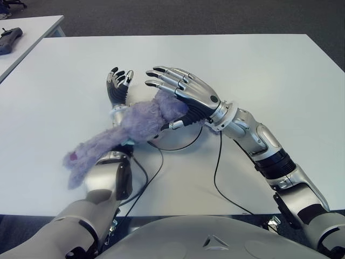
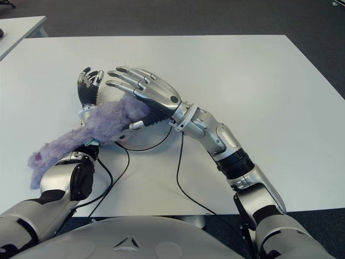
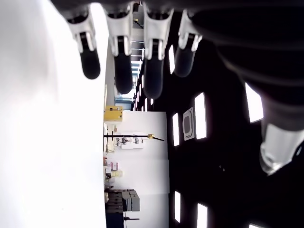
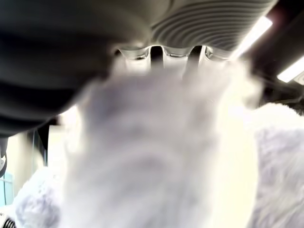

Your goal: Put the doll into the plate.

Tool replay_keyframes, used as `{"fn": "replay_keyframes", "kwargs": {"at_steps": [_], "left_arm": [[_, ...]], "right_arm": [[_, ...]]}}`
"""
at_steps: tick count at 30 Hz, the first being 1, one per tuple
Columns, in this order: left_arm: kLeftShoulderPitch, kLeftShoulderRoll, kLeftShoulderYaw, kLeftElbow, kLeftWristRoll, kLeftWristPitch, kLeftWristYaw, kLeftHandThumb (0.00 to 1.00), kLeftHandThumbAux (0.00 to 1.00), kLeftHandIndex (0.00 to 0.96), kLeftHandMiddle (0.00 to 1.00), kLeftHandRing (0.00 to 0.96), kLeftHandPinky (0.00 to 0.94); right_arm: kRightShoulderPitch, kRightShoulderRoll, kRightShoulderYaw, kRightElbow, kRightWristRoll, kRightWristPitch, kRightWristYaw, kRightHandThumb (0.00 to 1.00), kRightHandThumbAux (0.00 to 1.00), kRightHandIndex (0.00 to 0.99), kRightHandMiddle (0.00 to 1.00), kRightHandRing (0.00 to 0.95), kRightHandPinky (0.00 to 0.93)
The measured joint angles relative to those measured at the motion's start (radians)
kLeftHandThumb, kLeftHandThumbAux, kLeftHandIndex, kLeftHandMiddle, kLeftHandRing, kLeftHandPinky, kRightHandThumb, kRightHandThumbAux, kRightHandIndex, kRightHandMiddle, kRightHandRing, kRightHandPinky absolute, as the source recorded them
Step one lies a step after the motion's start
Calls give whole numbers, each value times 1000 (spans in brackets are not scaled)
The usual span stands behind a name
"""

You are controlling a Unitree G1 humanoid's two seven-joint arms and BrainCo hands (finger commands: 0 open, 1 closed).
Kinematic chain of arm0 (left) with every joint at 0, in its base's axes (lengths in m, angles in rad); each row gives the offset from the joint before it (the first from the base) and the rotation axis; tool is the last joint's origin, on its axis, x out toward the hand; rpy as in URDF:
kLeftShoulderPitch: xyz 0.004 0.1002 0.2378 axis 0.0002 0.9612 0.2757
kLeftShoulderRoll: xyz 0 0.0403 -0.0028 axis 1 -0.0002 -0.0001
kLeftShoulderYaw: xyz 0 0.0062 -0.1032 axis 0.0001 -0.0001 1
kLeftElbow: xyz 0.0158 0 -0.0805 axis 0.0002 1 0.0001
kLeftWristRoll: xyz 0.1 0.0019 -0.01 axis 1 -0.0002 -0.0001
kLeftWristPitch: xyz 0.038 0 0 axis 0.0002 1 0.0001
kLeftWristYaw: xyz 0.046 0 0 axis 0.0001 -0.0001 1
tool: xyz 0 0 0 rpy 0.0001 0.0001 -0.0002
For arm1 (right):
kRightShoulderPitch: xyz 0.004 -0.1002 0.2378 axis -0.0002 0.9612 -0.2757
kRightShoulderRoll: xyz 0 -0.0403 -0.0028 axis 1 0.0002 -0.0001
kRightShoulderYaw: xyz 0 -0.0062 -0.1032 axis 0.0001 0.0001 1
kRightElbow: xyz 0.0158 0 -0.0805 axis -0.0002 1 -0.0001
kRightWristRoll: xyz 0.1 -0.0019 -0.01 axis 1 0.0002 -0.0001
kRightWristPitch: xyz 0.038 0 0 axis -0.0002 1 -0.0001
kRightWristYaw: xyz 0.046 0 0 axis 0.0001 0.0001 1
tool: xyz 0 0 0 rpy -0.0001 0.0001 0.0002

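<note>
So you are at the very start of the job: the doll (image 1: 126,132) lies on the white table (image 1: 269,81), draped over the left forearm near the front edge, and no plate shows in any view. Your right hand (image 1: 180,91) lies flat across the doll's upper end with its fingers (image 1: 161,75) stretched out straight, pressing or covering rather than gripping. Your left hand (image 1: 118,83) shows just beyond the doll, towards the middle of the table, fingers spread and curled slightly upward, holding nothing.

By my reckoning, the next move calls for closing the right fingers round the plush body, then finding the plate before you lift.

Note that the right wrist view shows pale fur pressed close against the palm. Meanwhile the left wrist view shows four fingertips (image 3: 123,71) held apart with nothing between them, which the eye views confirm only loosely.
</note>
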Motion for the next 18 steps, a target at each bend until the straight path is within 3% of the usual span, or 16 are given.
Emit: {"fn": "replay_keyframes", "kwargs": {"at_steps": [7,11,18], "left_arm": [[0,0,0,0,0,-9,0,0,566,205,287,265,250],[0,-1,-1,-1,0,-10,0,0,570,206,289,262,214],[0,-1,0,-1,0,-9,0,0,573,203,291,263,226]], "right_arm": [[-2,6,-23,19,21,-32,-17,93,387,0,0,0,0],[-18,11,-41,53,54,-50,-18,95,392,0,0,0,0],[-155,28,-95,215,148,-77,-18,86,386,0,0,0,0]]}}
